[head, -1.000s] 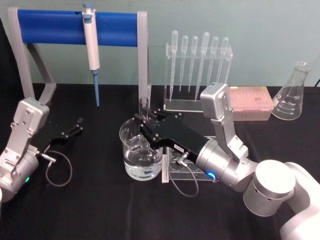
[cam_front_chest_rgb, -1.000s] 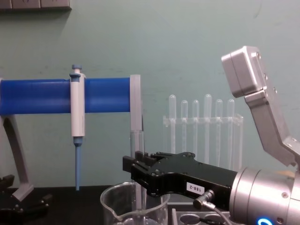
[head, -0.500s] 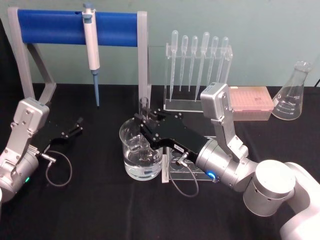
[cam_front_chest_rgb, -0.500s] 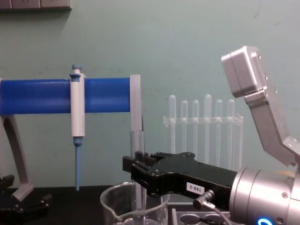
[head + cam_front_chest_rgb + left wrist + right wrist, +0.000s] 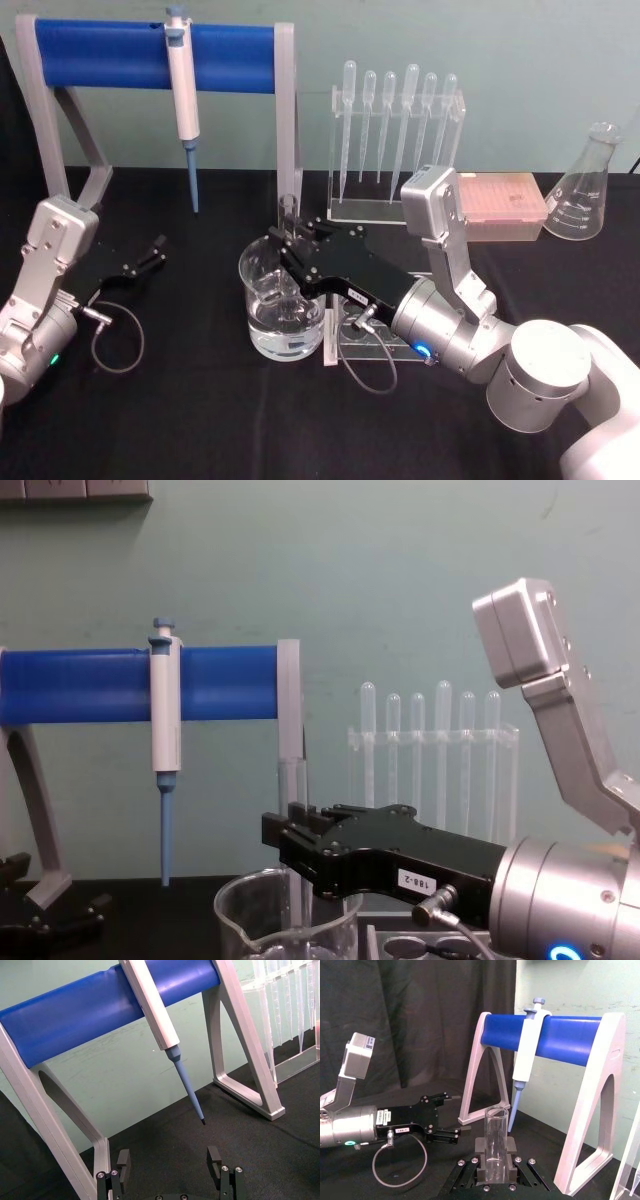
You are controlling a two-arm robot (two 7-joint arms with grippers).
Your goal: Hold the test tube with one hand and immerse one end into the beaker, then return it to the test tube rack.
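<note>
While the right gripper (image 5: pixel 287 245) pinches it, the test tube (image 5: pixel 289 212) stands upright in the beaker (image 5: pixel 262 300), rim at twelve o'clock; the left gripper (image 5: pixel 150 256) rests spread at nine.

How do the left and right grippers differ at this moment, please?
The right gripper is shut on the test tube, held upright in the beaker; the left gripper is open and empty. The right reaches over the beaker; the left sits low at the table's left. Both are black.
</note>
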